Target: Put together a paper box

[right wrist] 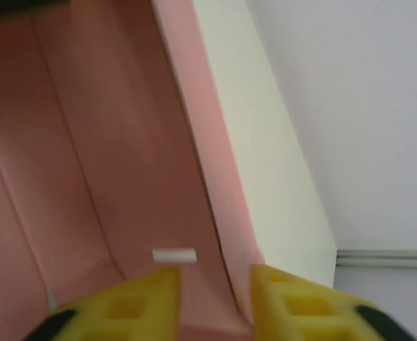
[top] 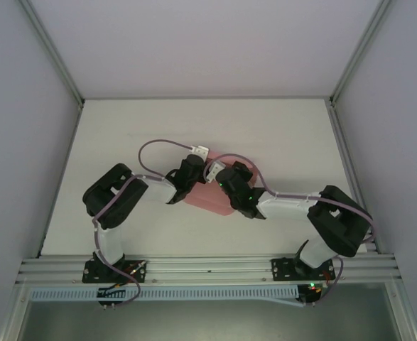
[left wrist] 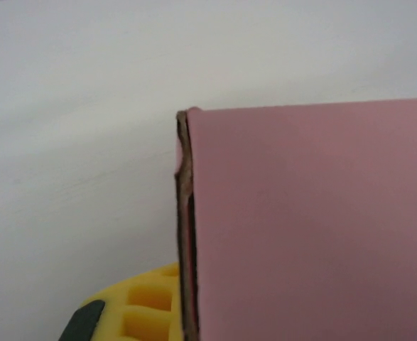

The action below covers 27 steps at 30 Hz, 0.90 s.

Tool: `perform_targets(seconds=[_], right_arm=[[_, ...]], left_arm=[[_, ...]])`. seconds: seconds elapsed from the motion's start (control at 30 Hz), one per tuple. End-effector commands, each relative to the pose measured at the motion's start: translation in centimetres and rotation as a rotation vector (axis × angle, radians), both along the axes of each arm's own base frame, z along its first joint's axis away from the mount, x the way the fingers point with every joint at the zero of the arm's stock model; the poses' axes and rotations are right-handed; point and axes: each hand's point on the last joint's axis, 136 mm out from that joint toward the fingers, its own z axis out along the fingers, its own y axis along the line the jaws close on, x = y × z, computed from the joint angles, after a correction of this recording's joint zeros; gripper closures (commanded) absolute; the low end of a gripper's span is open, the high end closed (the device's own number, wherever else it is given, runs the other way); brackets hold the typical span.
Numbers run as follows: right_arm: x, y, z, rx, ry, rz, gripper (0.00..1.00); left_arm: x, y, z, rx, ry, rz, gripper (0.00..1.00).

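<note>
With the left claw (top: 192, 169) clenched on one box (top: 212, 201) wall and the right claw (right wrist: 215, 284) parted astride another, we should fold slowly, keeping creases square.

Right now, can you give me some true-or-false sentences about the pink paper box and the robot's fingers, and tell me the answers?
1. The thin pink paper box lies on the white table between both arms. True.
2. It sits in the table's far left corner. False: it is near the middle.
3. The right arm's fingers are yellow. True.
4. The right arm's fingers are pressed together. False: they stand apart, with a pink wall edge between them.
5. Beside the left arm's fingers the card is green. False: it is pink.
</note>
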Motion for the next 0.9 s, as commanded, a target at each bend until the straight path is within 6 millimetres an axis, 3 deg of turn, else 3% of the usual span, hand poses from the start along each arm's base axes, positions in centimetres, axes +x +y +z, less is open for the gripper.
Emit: perform_targets(seconds=[0.0, 0.03, 0.13, 0.27, 0.33, 0.43, 0.57, 0.7, 0.87], right_arm=[[0.6, 0.0, 5.0, 0.229, -0.059, -0.065, 0.47], [0.5, -0.1, 6.6, 0.295, -0.078, -0.064, 0.4], [-0.3, -0.6, 12.0, 0.52, -0.147, -0.03, 0.01], [-0.4, -4.5, 17.5, 0.825, -0.192, -0.088, 0.0], [-0.1, -6.2, 18.6, 0.927, -0.149, -0.129, 0.0], [0.2, -6.5, 18.2, 0.956, -0.029, -0.149, 0.0], [1.1, -4.6, 15.1, 0.882, 0.16, -0.15, 0.0], [1.4, -2.9, 11.9, 0.817, 0.318, -0.151, 0.0], [2.3, -4.3, 8.3, 0.752, 0.34, -0.264, 0.0]], left_arm=[[0.7, 2.1, 2.0, 0.009, -0.017, 0.051, 1.0], [0.9, 2.3, 2.6, 0.0, -0.019, 0.059, 1.0], [1.3, 2.6, 4.3, -0.019, -0.018, 0.079, 1.0], [1.1, 2.8, 7.1, -0.068, -0.043, 0.093, 1.0], [1.1, 2.9, 8.0, -0.071, -0.046, 0.095, 1.0], [0.9, 3.3, 9.5, -0.091, -0.06, 0.107, 1.0], [0.5, 3.4, 10.9, -0.119, -0.076, 0.099, 1.0], [0.4, 3.5, 11.2, -0.101, -0.074, 0.098, 1.0], [0.2, 3.6, 12.1, -0.139, -0.075, 0.092, 1.0]])
